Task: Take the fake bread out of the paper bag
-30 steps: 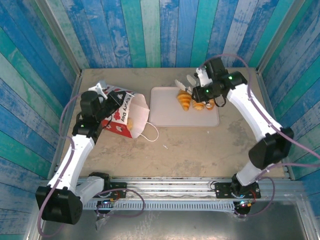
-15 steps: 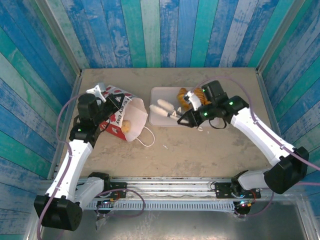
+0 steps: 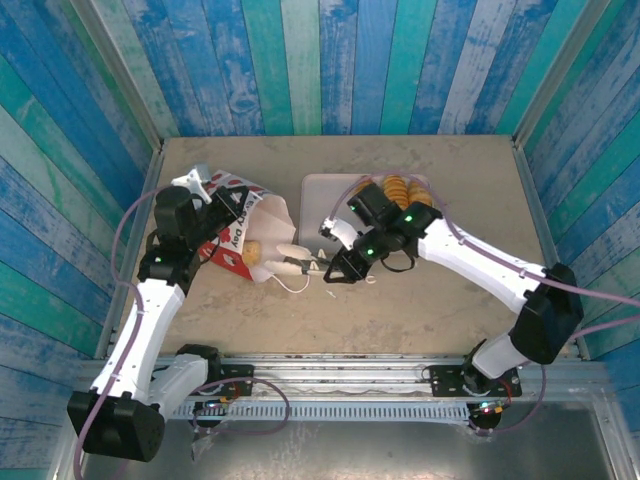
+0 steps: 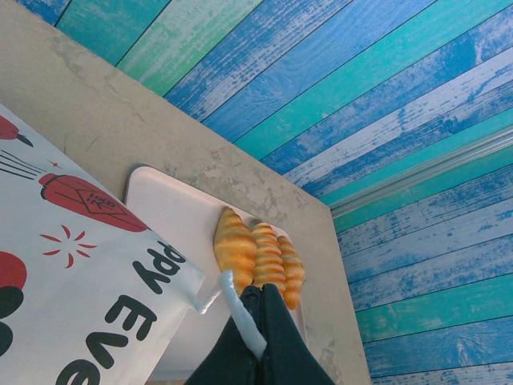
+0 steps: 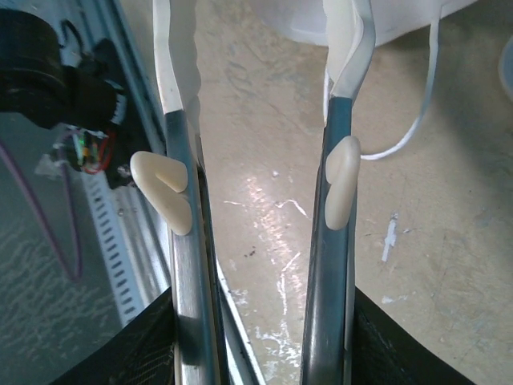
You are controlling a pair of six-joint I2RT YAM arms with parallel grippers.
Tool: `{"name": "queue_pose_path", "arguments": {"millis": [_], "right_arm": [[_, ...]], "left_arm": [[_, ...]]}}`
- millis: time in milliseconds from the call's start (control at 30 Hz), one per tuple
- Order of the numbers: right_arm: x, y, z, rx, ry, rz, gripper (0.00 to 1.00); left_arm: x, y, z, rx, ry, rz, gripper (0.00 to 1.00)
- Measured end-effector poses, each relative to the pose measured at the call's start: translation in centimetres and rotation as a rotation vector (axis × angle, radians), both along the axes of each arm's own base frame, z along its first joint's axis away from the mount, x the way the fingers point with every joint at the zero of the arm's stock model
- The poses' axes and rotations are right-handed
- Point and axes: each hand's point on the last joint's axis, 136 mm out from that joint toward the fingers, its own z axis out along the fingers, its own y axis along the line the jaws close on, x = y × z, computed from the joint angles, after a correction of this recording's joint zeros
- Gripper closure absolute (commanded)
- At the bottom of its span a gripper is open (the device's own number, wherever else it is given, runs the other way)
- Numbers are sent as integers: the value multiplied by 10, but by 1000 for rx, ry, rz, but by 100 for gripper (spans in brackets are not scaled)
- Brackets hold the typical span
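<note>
Several pieces of golden-brown fake bread (image 3: 395, 190), ridged toy croissants among them, lie along the 12 o'clock side of the pale pink rectangular tray (image 3: 318, 200), which sits at 12 o'clock on the sandy table (image 3: 420, 300). At least one more roll (image 3: 262, 250) shows inside the small red-and-white paper bag (image 3: 240, 215). The bag lies tipped at 9 o'clock on the table, its white-lined mouth facing about 4 o'clock.

The left gripper (image 3: 198, 184) is at the bag's 10 o'clock corner. Its jaws are pressed together on a white strip at the bag's edge, and that seems to be what props the mouth open. The right gripper (image 3: 332, 272) sits right at the mouth, close to the white cord handle (image 3: 297, 285). Its jaws stand apart with nothing between them.

The roll looks light, hard and smooth, so it will probably slip if pinched at a rounded end. Taking it across the middle, where it is widest, seems safest. The paper is thin and will likely crumple or drag along if a finger catches the rim or snags the handle loop.
</note>
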Motion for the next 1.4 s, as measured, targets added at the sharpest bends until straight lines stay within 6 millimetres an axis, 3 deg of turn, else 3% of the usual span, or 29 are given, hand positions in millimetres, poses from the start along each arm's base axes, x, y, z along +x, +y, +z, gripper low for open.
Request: {"name": "queue_pose_path", "arguments": {"millis": [933, 1233, 1400], "right_arm": [[52, 61, -58, -208, -115, -11, 41], [61, 75, -74, -219, -99, -7, 41], [64, 81, -83, -217, -83, 1, 48]], "left_arm": [[0, 0, -1, 1, 6, 0, 100], [0, 0, -1, 0, 6, 0, 100], [0, 0, -1, 0, 5, 0, 100]]}}
